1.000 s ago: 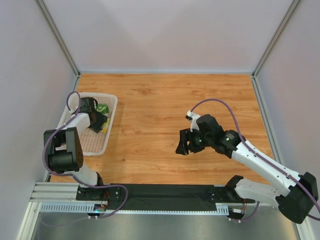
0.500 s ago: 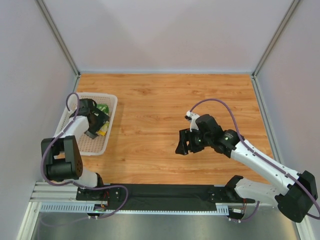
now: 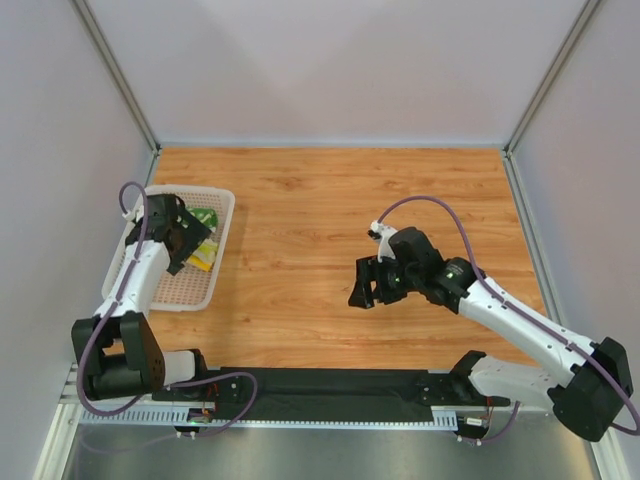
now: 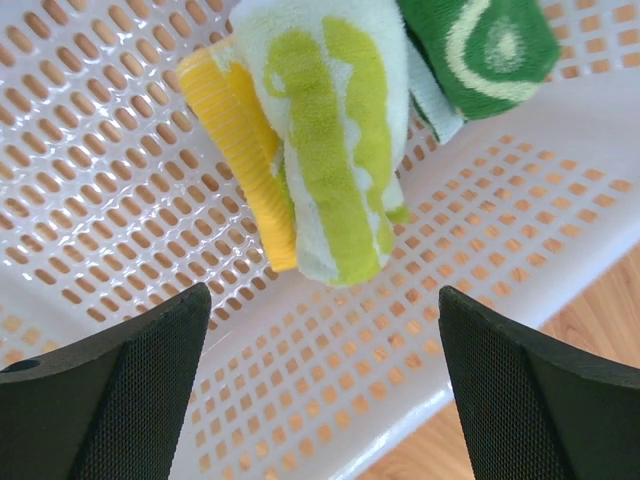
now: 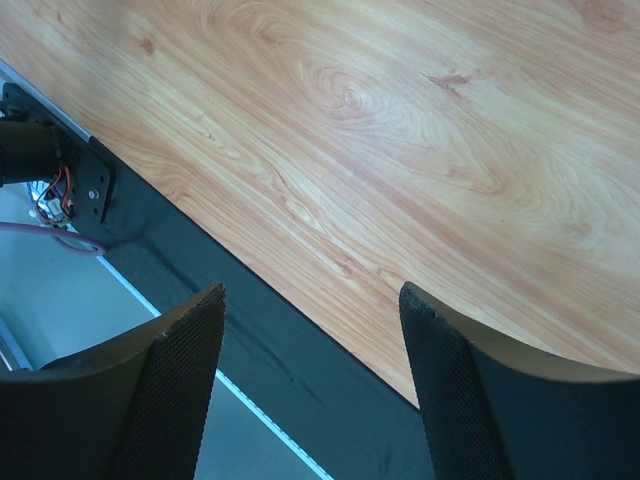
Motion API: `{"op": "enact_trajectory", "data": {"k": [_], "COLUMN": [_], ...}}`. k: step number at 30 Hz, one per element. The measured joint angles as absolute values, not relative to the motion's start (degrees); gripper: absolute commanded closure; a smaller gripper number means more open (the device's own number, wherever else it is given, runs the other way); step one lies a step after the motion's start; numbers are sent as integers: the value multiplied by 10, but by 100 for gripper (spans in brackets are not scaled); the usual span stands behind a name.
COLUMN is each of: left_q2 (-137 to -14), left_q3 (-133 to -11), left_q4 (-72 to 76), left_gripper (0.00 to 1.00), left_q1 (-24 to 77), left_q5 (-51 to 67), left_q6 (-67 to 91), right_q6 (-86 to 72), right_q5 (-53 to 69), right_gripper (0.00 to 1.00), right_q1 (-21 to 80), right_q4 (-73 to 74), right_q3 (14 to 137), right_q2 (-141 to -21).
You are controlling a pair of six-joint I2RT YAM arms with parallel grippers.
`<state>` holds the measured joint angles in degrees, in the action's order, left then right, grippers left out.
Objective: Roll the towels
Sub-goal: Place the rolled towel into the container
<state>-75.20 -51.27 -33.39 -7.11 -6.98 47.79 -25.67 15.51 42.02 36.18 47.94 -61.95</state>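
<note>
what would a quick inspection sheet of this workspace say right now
surface: wood table, basket at its left edge
job's things: yellow towel and green towel bundled, touching, inside basket
clutter: nothing seen
grippers: left gripper open, empty, above yellow towel; right gripper open, empty, above table
cables: purple cables loop along both arms
surroundings: grey walls

Basket (image 3: 165, 288): on the table (image 3: 330, 200), at its left edge.
Towels (image 4: 330, 140): in the basket, touching, by its right wall.
Left gripper (image 4: 322, 300): just above the towels.
Right gripper (image 3: 365, 290): over the table, right of centre.
</note>
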Motion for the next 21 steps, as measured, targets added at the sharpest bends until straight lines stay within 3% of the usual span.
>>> {"op": "enact_trajectory", "data": {"k": [13,21], "left_q2": [-583,-485], "left_q3": [-477,-441], "left_q4": [-334,-270], "left_gripper": [1,1], "left_q1": [-55,88], "left_q5": [-65,-59], "left_q6": [399,326], "right_q6": [-252,-246], "right_q5": [150,148], "right_gripper": [28,28], "right_q1": [420,420], "right_q4": [344,308], "right_q3": [497,490], "right_q2": [-644,-643]}}
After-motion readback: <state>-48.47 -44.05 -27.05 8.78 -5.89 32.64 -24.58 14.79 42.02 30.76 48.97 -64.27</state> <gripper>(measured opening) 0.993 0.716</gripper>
